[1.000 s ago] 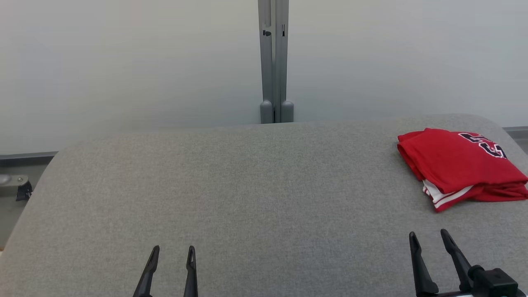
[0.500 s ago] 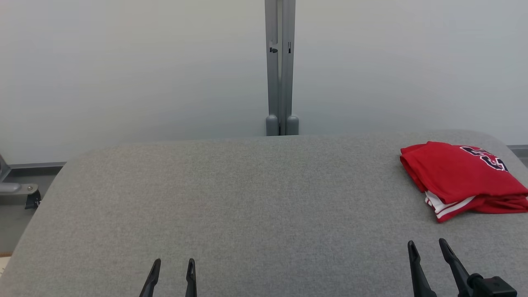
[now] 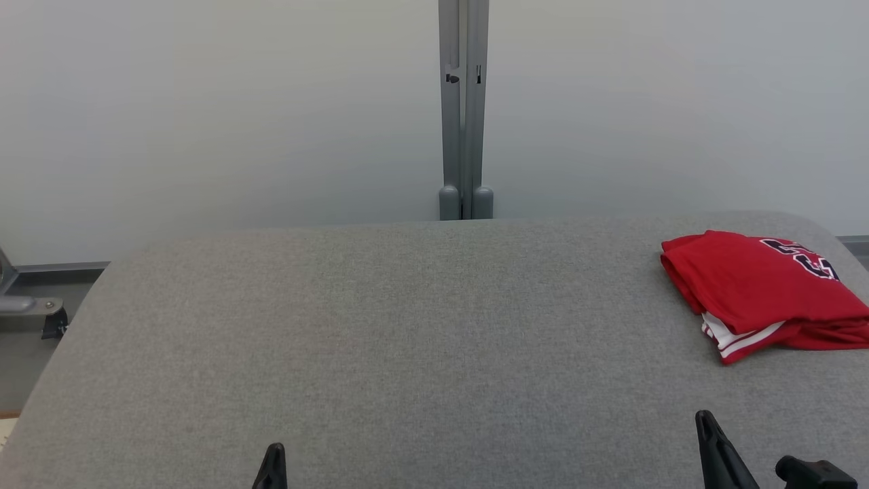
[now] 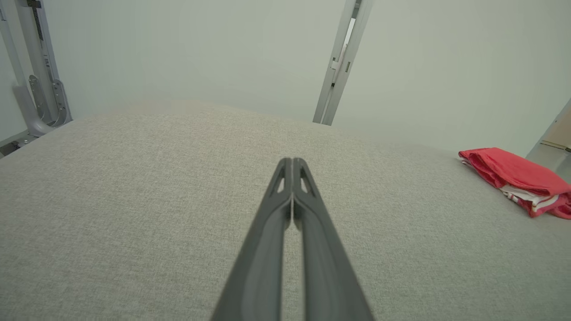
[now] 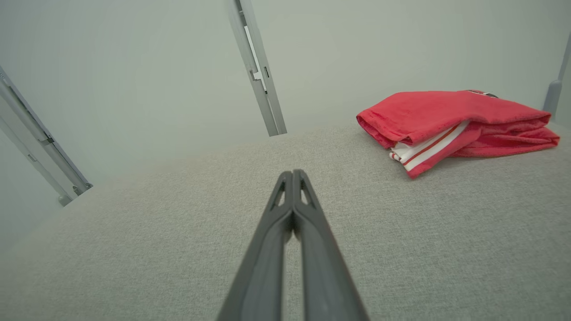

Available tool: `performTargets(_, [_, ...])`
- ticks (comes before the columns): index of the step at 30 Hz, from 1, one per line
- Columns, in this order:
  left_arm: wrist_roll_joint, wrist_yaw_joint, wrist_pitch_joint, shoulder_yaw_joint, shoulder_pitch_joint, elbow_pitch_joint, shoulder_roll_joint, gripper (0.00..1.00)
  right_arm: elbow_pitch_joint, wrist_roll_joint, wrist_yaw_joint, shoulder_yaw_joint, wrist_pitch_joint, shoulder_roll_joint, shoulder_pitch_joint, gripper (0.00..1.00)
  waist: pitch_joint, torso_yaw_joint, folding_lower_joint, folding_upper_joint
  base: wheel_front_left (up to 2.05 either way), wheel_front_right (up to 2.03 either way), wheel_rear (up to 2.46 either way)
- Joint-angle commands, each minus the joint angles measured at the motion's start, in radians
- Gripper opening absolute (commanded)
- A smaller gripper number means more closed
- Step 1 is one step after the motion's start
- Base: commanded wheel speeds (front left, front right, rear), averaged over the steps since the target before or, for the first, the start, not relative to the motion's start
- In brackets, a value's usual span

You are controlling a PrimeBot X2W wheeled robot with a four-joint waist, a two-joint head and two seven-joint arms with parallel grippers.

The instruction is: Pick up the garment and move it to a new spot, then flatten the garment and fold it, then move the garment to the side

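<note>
The garment [image 3: 760, 288] is a red jersey with white stripes and dark lettering, folded into a compact bundle at the far right of the grey table [image 3: 407, 326]. It shows too in the left wrist view, garment [image 4: 517, 178], and in the right wrist view, garment [image 5: 446, 122]. My left gripper [image 3: 273, 462] sits at the near edge, shut, tips pressed together with nothing between them, left gripper [image 4: 292, 162]. My right gripper [image 3: 709, 431] is at the near right, in front of the jersey and apart from it, also shut and empty, right gripper [image 5: 292, 174].
A grey metal post [image 3: 464, 109] stands behind the table's far edge against a pale wall. A metal bracket [image 3: 27, 309] sits off the table's left side. The table's corners are rounded, and the jersey lies close to its right edge.
Both grippers have gone from open to shut on nothing and drawn back toward the near edge. The head camera tilted up slightly. The garment has not moved.
</note>
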Motion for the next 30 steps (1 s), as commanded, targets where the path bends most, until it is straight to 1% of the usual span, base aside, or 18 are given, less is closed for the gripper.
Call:
performTargets(1, [-0.052, -0.007, 0.008, 0.012, -0.042, -0.009, 0.008, 0.00, -0.009, 0.050, 0.000, -0.008, 0.011, -0.004, -0.040, 0.00, 0.004, -0.001, 0.0000, 0.0000, 0.00, 0.00, 0.00])
performTargets(15, [-0.303, -0.035, 0.058, 0.049, -0.114, 0.030, 0.020, 0.00, 0.021, 0.288, 0.000, -0.028, 0.073, -0.002, -0.107, 0.00, 0.028, -0.008, 0.0000, 0.0000, 0.00, 0.00, 0.00])
performTargets(30, [-0.528, -0.057, 0.107, 0.087, -0.176, 0.058, 0.027, 0.00, 0.049, 0.505, 0.000, -0.047, 0.130, 0.000, -0.168, 0.00, 0.055, -0.015, 0.0000, 0.0000, 0.00, 0.00, 0.00])
